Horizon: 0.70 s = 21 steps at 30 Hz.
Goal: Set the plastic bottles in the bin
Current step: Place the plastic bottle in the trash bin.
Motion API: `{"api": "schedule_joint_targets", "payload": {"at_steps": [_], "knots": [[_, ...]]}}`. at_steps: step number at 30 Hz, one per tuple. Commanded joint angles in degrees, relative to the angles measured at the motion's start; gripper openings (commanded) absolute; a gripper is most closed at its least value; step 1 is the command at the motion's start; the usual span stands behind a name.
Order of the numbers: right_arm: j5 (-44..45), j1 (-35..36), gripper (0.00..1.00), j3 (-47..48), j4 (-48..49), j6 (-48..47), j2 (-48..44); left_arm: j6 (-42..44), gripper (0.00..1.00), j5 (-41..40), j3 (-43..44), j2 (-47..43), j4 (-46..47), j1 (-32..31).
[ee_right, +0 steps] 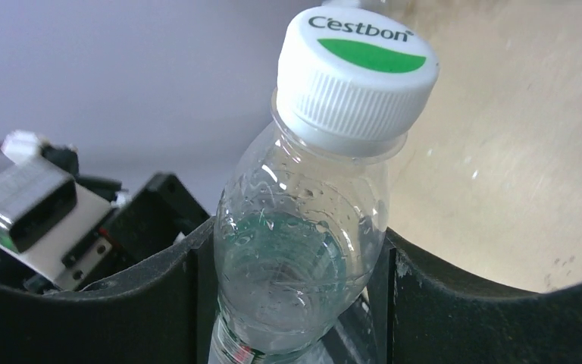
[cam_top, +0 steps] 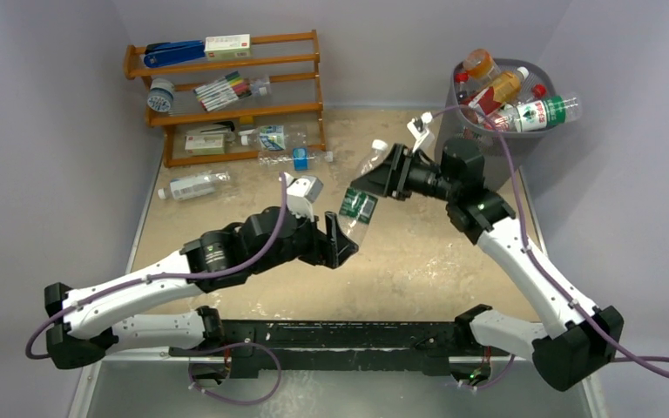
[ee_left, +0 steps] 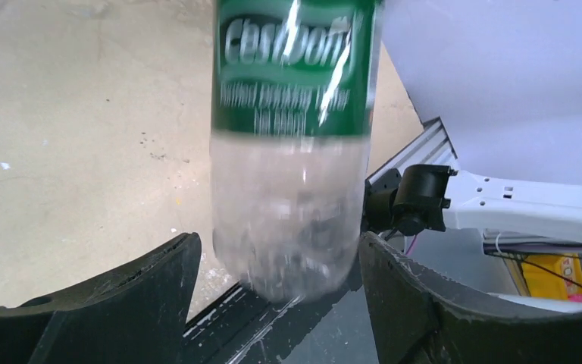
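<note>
The chief risk here is a drop mid-handover. The green-labelled Cestbon bottle [cam_top: 359, 202] hangs tilted above the middle of the tabletop [cam_top: 418, 257], well short of the bin [cam_top: 530, 139], and only one gripper appears to have it. The right gripper [cam_top: 378, 181] bears on the rounded, wet-looking shoulder just under the white cap [ee_right: 356, 76], where the surface tapers. If the pinch is light, the bottle could slide down or swing out as the arm turns toward the bin. The bin is also heaped, with bottles [cam_top: 507, 97] lying across its rim, so a careless release could bounce this one off or knock another out. In the right wrist view the right gripper [ee_right: 292, 262] is partly closed, both fingers [ee_right: 159, 284] pressed against the clear bottle [ee_right: 303, 220]. In the left wrist view the left gripper [ee_left: 280, 254] stands mostly open around the bottle's base [ee_left: 292, 227]. There is a plain gap on one side, and the other finger [ee_left: 405, 284] sits just beside the plastic, so it grips nothing. More bottles [cam_top: 193, 185] lie at the far left of the tabletop.
</note>
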Motion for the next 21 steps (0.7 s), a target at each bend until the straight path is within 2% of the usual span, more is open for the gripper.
{"api": "schedule_joint_targets", "payload": {"at_steps": [1,4,7,12,17,21], "knots": [[6.04,-1.62,0.55,13.54,-10.35,-9.64,4.23,0.0,0.76,-6.71,2.9,-4.85,-4.07,-0.23],[6.08,-6.5,0.55,22.26,-15.15,-13.5,7.62,-1.04,0.77,-9.62,3.44,-8.34,-6.06,-0.23],[4.38,-16.08,0.55,32.21,-18.46,-16.39,10.9,-1.32,0.78,-11.52,3.65,-10.66,-7.68,-0.23],[9.33,-26.36,0.55,50.21,-22.61,-20.71,17.28,-1.31,0.8,-12.66,3.02,-11.93,-10.72,-0.23],[16.98,-32.32,0.55,61.98,-21.5,-21.6,23.14,-2.0,0.81,-12.97,1.59,-13.42,-10.98,-0.23],[22.42,-34.18,0.55,65.05,-17.63,-21.93,26.42,-2.26,0.82,-13.48,0.77,-14.58,-11.91,-0.23]]}}
